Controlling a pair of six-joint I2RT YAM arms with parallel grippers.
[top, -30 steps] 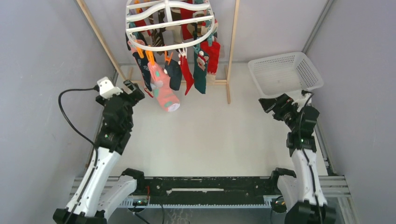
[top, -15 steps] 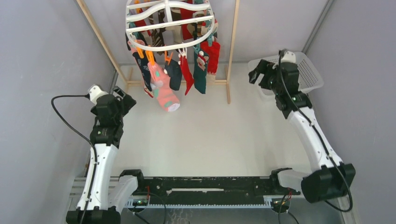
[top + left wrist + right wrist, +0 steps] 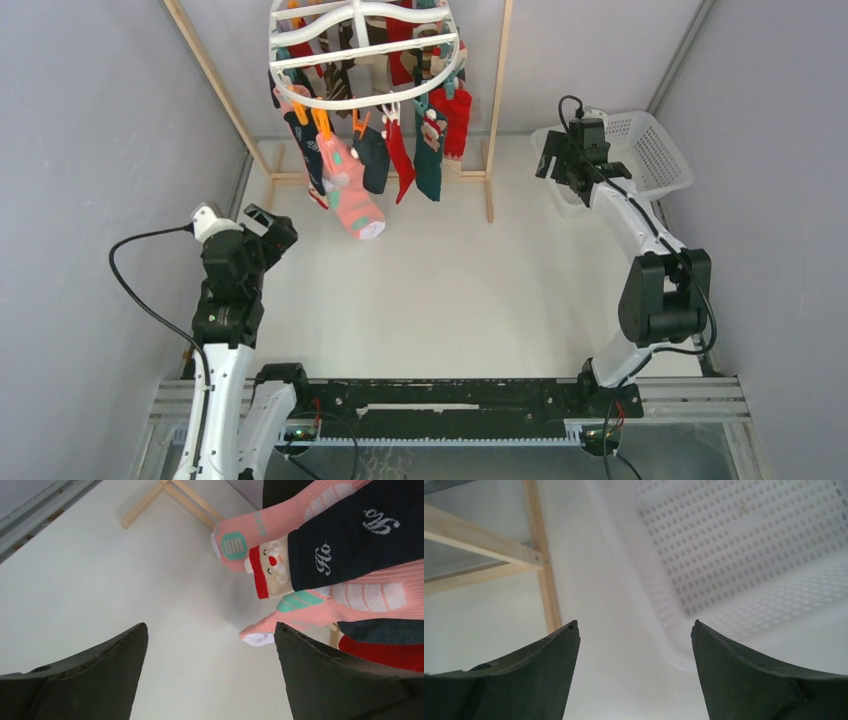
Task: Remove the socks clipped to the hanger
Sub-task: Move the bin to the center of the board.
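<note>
The left gripper (image 3: 268, 226) hangs above the table (image 3: 440, 290), jaws spread wide and empty, pointing at the socks (image 3: 375, 160) just ahead. A salmon pink sock (image 3: 360, 595) and a navy Santa sock (image 3: 360, 535) fill its wrist view. The socks dangle clipped under the white hanger (image 3: 350, 104), between the wooden rack (image 3: 495, 110) posts. The right gripper (image 3: 553, 162), jaws spread and empty, hovers at the white basket (image 3: 655, 150) corner.

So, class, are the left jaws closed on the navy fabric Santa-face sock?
No, the left gripper stands with jaws wide apart, the navy fabric Santa-face sock beyond them, untouched.
</note>
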